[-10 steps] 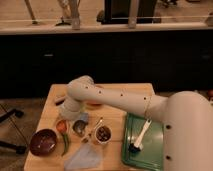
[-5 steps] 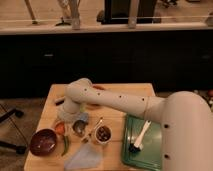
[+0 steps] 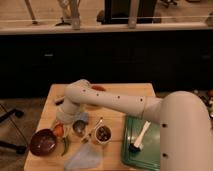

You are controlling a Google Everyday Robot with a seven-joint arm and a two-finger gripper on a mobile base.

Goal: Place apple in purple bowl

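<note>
The apple [image 3: 59,130] is a small orange-red fruit held above the wooden table [image 3: 120,92], just right of the purple bowl [image 3: 42,141]. The bowl is dark maroon and stands at the table's front left corner, with nothing showing inside it. My gripper [image 3: 63,119] is at the end of the white arm, which reaches in from the right. It holds the apple. The arm hides the apple's upper side.
A long green pepper [image 3: 65,145] lies right of the bowl. A grey round object [image 3: 79,126], a small white cup with dark contents [image 3: 103,133] and a pale cloth [image 3: 85,157] are nearby. A green tray [image 3: 150,150] holds a white brush [image 3: 140,136]. An orange-red dish [image 3: 98,88] sits at the back.
The end of the arm and the apple have shifted slightly left and forward, toward the purple bowl. Nothing else has moved.
</note>
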